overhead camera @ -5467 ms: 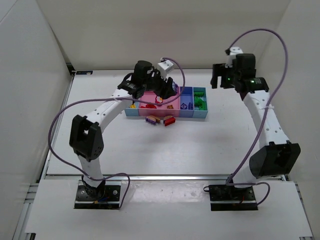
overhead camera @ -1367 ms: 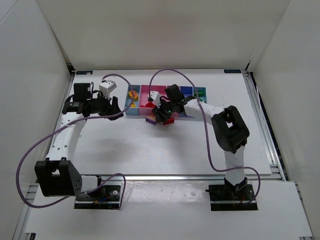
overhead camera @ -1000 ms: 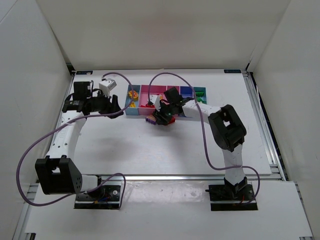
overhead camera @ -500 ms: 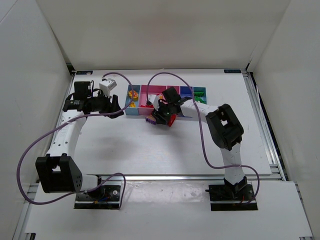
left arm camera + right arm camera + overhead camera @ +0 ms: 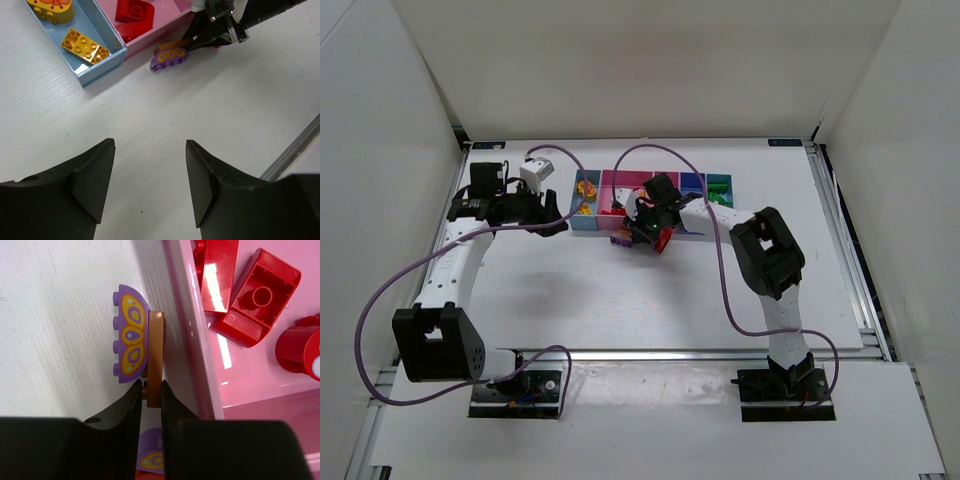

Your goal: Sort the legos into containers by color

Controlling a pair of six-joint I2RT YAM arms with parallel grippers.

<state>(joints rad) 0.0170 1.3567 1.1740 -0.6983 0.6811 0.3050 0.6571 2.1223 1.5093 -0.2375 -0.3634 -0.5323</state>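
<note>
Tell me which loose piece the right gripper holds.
The thin brown piece, between the purple half-round piece and the pink bin; the purple one lies outside the right gripper.

Surface (image 5: 650, 300), near half: bare, with open passage between the arm bases.
Containers (image 5: 582, 226), near wall of pink bin (image 5: 187, 325): approach blocked by orange piece (image 5: 155, 357) and purple piece (image 5: 131, 341), packed side by side against it, with right pincer (image 5: 150, 387) clamped on the orange one.
Right-hand bins: overhung by right arm (image 5: 715, 212).
Left of light blue bin (image 5: 102, 65): left pincer (image 5: 149, 145) overhead, jaws apart, bare surface beneath.
</note>
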